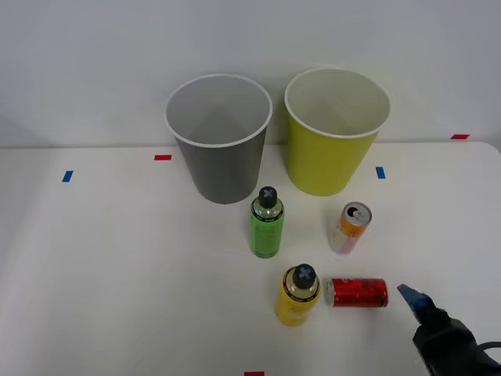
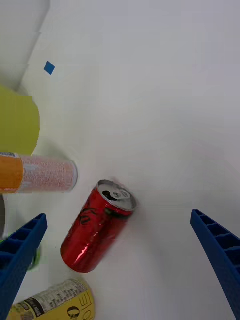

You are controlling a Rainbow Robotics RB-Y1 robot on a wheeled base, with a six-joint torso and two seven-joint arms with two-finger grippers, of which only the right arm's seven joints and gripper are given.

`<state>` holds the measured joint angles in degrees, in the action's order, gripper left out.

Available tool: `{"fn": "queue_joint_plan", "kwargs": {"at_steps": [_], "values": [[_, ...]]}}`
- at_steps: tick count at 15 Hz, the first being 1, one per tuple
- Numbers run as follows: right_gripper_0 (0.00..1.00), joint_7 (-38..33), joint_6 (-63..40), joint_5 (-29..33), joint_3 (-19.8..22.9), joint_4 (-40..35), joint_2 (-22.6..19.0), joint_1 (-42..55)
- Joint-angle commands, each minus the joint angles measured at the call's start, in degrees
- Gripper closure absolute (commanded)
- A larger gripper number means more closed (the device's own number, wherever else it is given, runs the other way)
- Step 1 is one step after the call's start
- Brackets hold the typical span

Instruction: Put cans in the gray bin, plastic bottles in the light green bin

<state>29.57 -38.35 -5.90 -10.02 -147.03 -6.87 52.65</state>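
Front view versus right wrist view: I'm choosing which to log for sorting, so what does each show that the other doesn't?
Front view alone: the tall gray bin's open mouth, and the bright green plastic bottle standing upright with its dark cap.

Right wrist view alone: the right gripper open, its blue ribbed fingers wide apart.

Both: the shiny red metal can lying on its side, the orange-and-white can, the yellow bottle and the yellow-green bin.

Black right gripper [image 1: 409,295] housing, 2 blue ribbed fingers [image 2: 219,252].
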Motion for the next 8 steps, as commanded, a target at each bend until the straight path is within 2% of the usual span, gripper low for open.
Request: {"fn": "queue_joint_plan", "kwargs": {"at_steps": [1, 4, 8], "values": [[0.0, -13.84, -8.15, 7.13, -3.69, -1.59, -0.77, -3.96], [0.0, -22.19, -21.24, 13.72, -6.41, -2.97, -1.21, -9.59], [0.0, -25.62, -31.35, 14.43, -7.99, -2.97, -2.27, -17.85]]}}
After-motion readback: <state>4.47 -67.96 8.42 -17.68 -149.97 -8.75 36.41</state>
